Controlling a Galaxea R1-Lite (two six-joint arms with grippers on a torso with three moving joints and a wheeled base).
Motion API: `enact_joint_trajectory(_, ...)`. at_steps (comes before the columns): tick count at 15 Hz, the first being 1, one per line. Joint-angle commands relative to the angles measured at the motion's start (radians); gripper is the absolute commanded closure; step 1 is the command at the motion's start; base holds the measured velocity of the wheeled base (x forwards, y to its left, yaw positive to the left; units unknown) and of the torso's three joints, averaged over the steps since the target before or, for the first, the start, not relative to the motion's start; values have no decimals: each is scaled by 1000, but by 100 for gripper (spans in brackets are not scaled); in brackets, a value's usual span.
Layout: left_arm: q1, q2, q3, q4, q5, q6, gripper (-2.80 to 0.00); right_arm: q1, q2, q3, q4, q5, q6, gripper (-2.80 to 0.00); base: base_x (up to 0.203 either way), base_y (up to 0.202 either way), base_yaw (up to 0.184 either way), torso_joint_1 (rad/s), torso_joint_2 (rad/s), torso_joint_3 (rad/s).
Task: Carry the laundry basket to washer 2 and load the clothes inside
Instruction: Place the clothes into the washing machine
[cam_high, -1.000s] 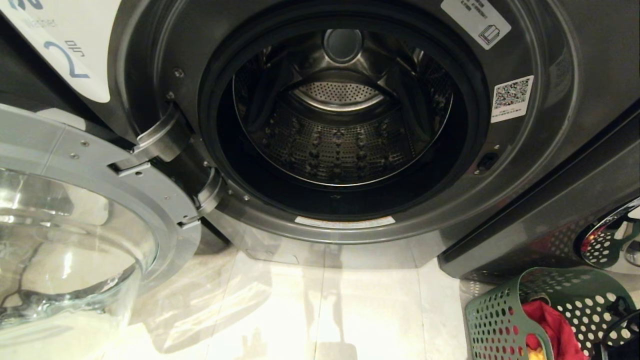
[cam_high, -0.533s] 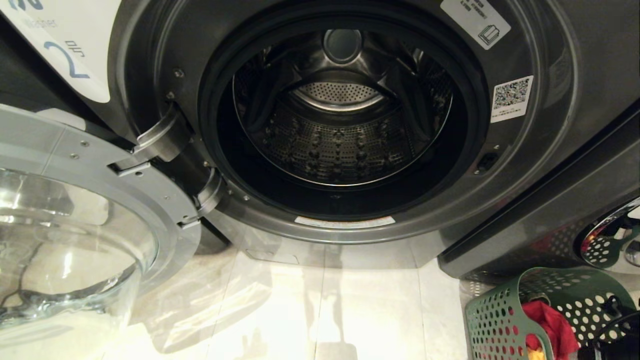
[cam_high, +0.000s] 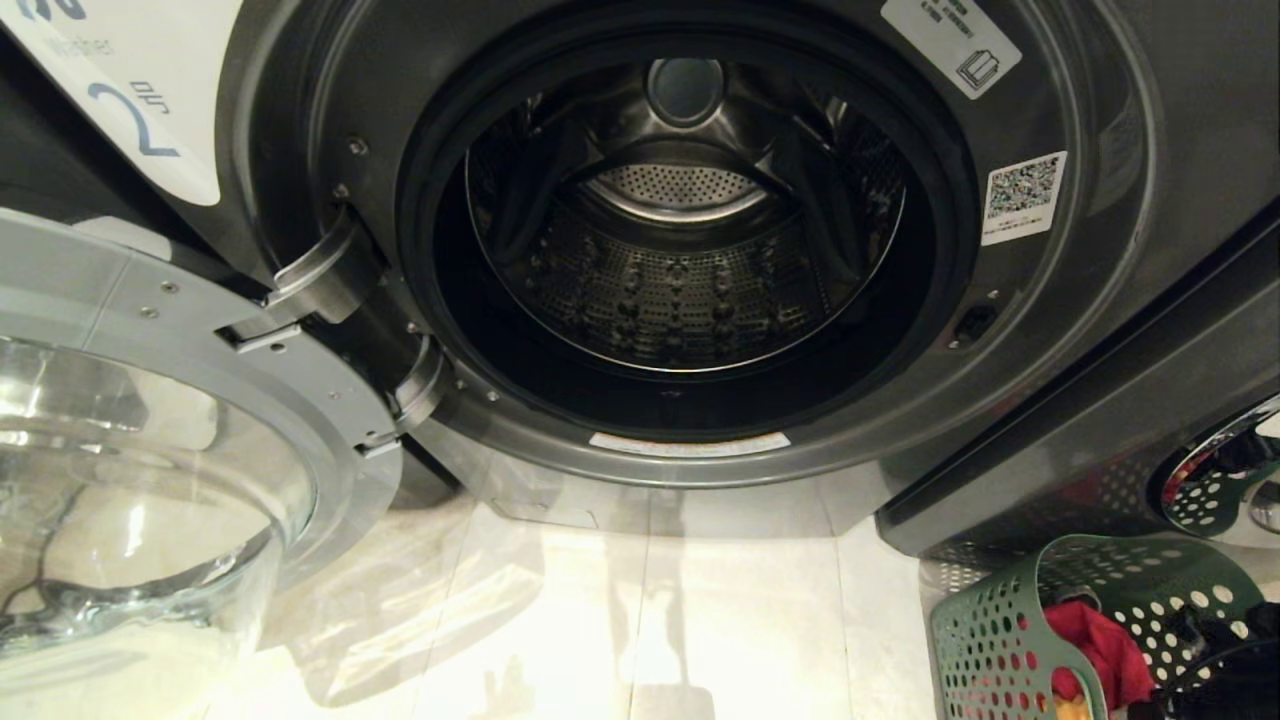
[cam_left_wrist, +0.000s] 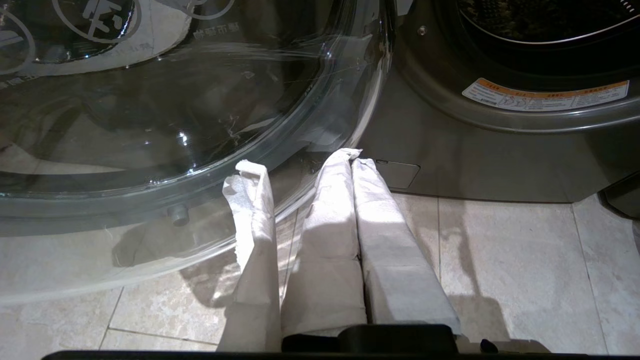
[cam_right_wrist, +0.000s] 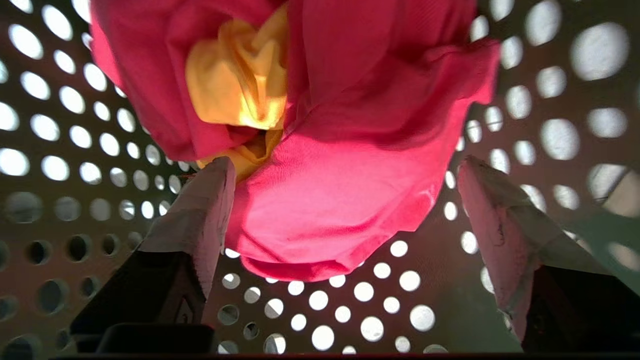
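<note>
Our right hand is down inside the laundry basket, its fingers spread wide apart on either side of the clothes, a pink-red bundle with a yellow-orange garment tucked in it. One finger lies right against the fabric; nothing is gripped yet. Our left hand sits parked with its fingers pressed together, low over the tiled floor near the swung-open glass door.

From the head view, the basket stands on the floor at our lower right, just beside washer 2, whose drum gapes open and looks empty.

We judge the carrying done and the first pick under way. Next we should push deeper, close on a thick fold, lift clear of the basket rim, then swing left into the drum.
</note>
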Motion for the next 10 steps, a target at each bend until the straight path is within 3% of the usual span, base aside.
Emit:
enact_joint_trajectory(1,0,2,40,0,0,-1,0,-2,92,-11,-33,2,-4,-280,0,0,0,0,0,0)
enact_joint_trajectory(7,0,2,40,0,0,-1,0,0,248,-138,-84,10,-4,-280,0,0,0,0,0,0)
enact_joint_trajectory(10,0,2,40,-1,0,-1,0,14,300,-186,-210,53,-10,-280,0,0,0,0,0,0)
